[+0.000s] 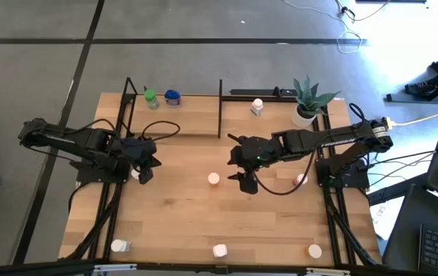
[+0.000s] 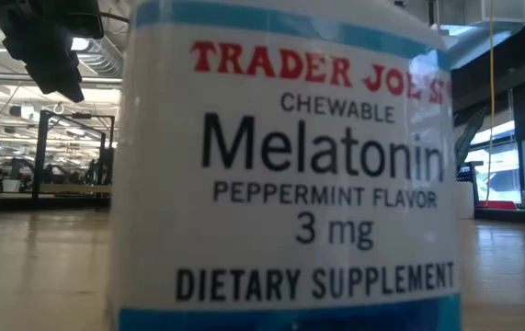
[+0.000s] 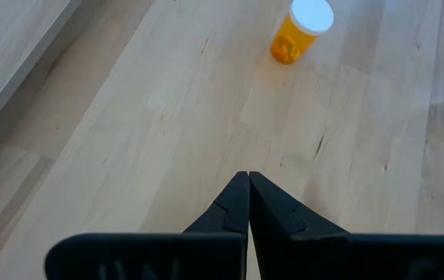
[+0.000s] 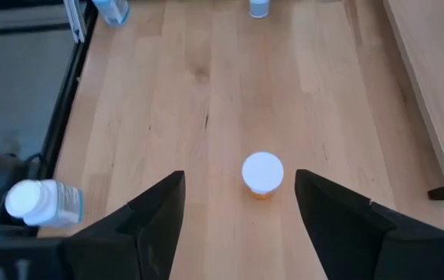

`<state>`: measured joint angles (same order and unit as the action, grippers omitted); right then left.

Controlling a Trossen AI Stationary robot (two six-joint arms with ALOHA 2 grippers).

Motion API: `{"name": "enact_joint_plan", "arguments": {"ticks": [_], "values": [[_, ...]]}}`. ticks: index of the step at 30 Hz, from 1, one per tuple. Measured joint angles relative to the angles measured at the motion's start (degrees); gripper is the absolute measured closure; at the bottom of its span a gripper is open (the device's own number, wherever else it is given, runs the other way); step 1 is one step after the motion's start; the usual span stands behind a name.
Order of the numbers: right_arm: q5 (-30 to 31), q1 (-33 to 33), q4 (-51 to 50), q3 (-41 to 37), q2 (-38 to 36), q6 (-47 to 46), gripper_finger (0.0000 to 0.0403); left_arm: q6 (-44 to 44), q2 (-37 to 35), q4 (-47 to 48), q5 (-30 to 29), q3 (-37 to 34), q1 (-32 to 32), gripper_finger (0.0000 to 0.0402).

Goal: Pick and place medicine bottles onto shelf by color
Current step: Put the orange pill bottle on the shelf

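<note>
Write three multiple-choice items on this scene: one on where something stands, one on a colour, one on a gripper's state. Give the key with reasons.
1. Where does the potted plant stand?
A. the table's far right corner
B. the table's near left corner
C. the table's middle

2. What colour is the bottle right beside the green bottle on the shelf?
A. pink
B. blue
C. black

3. How are the right gripper's fingers?
A. shut on a bottle
B. shut on nothing
C. open

Key: A, the high view shows it by the right rear post; B, the blue bottle stands next to it; C, the right wrist view shows a wide gap, with the white-capped orange bottle ahead, ungripped.
</note>
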<state>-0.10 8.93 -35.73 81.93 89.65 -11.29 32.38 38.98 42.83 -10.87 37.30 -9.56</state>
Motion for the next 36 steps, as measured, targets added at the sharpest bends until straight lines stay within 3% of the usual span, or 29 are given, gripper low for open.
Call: {"name": "enact_joint_plan", "arguments": {"ticks": [8,17,27,36], "values": [[0.01,0.00,3.17,0.00,-0.04,-6.48,0.0157,0.00,0.00,0.01,0.00,0.00,0.00,0.0401],[0.42,0.00,8.84,0.00,-0.04,-6.54,0.0157,0.00,0.00,0.02,-0.02,0.00,0.00,0.0401],[0.46,0.00,9.22,0.00,-0.04,-12.93,0.0157,0.00,0.00,0.02,0.00,0.00,-0.01,0.0401],[0.63,-0.02,6.40,0.12,0.60,-8.10,0.0157,0.00,0.00,0.02,0.00,0.00,0.00,0.0401]]}}
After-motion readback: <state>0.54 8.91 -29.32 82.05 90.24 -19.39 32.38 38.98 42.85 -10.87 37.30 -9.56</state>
